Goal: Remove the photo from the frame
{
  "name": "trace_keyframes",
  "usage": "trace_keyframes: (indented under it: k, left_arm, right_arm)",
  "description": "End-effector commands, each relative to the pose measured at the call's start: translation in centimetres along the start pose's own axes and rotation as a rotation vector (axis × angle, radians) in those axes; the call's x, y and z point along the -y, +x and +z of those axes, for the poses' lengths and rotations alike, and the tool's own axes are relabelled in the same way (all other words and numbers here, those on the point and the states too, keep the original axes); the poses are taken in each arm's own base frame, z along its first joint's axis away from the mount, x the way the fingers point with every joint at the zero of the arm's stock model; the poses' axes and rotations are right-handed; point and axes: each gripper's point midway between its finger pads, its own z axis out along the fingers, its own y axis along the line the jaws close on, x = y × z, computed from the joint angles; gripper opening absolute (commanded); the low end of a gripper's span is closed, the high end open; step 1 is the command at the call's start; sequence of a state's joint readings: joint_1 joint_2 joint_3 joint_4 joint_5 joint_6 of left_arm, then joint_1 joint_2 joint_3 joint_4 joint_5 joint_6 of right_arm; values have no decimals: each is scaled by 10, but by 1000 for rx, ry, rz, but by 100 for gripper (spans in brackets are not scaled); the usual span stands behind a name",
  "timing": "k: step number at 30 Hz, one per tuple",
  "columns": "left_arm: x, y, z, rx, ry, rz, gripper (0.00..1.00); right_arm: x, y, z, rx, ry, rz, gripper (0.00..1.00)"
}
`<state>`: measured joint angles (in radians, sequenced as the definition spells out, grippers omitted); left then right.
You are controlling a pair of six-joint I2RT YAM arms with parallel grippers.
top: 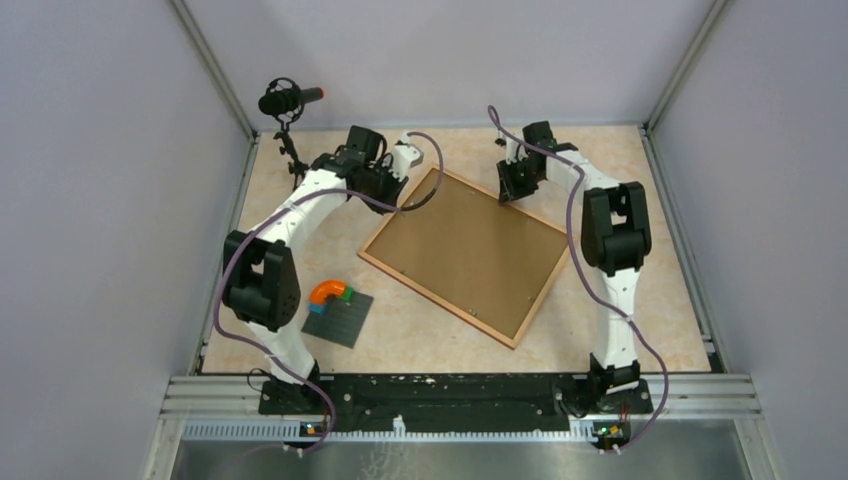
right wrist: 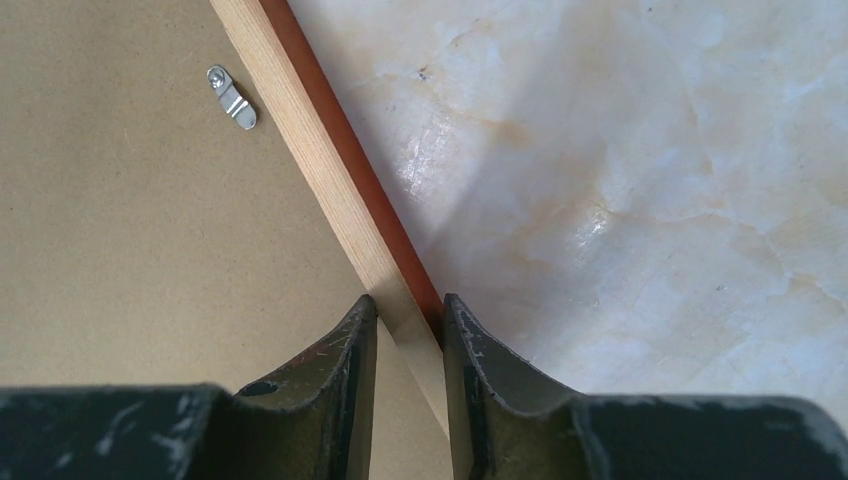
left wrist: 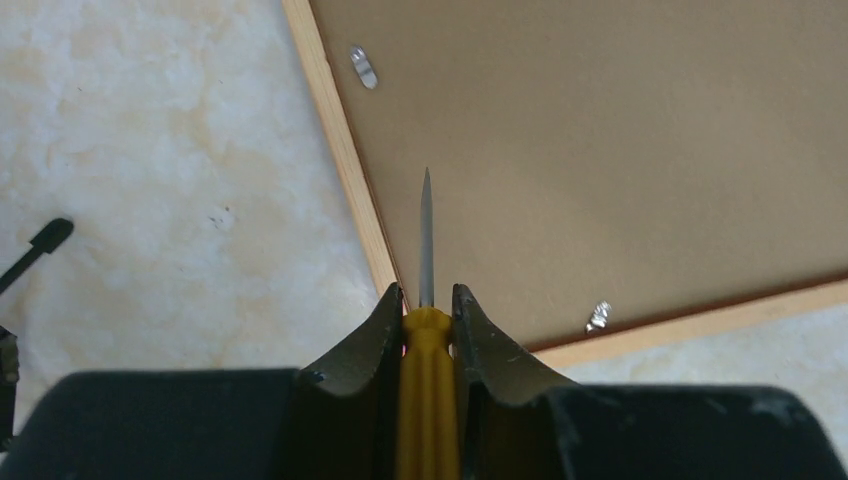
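Note:
The frame [top: 465, 250] lies face down on the table, its brown fibreboard back up and its thin wooden border [right wrist: 330, 170] around it. The photo is hidden under the back. My left gripper [left wrist: 428, 292] is shut on a yellow-handled screwdriver [left wrist: 428, 345], whose metal tip [left wrist: 427, 200] points over the back board near the frame's far left corner. Small metal clips [left wrist: 364, 67] [left wrist: 599, 316] [right wrist: 232, 97] sit along the back's edges. At the frame's far right edge, my right gripper [right wrist: 410, 300] has one finger on each side of the border, closed on it.
A small grey baseplate [top: 345, 325] with an orange arch [top: 325, 291] and coloured blocks sits near the left arm. A microphone on a stand [top: 290, 100] is at the back left. Walls and metal rails enclose the table.

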<state>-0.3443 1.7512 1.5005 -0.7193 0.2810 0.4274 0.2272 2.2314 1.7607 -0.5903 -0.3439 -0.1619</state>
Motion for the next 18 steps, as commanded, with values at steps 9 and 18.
trace_keyframes:
  k: [9, 18]
  left_arm:
    - [-49, -42, 22, 84, -191, -53, 0]
    - [-40, -37, 37, 68, -127, -71, 0]
  right_arm:
    - [-24, 42, 2, -127, -40, 97, 0]
    - [-24, 45, 0, -129, -35, 100, 0]
